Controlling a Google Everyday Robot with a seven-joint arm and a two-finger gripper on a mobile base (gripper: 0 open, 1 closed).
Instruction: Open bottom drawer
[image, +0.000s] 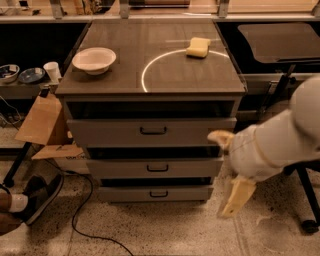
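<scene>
Your gripper (231, 170) hangs at 4 o'clock, by the cabinet's (150, 132) right edge; it is wide open
Bottom drawer (155, 193) at 6 o'clock, lowest tier; bowl (94, 59) at 10, sponge (198, 47) at 1, cardboard (42, 120) at 9, shoe (40, 197) at 8

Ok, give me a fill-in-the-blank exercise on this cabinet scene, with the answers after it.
1. The cabinet has ___ drawers.
2. On its top stand a yellow sponge and a white ___.
3. The gripper hangs to the picture's right of the bottom drawer, not touching its black ___.
Missing words: three; bowl; handle.
</scene>
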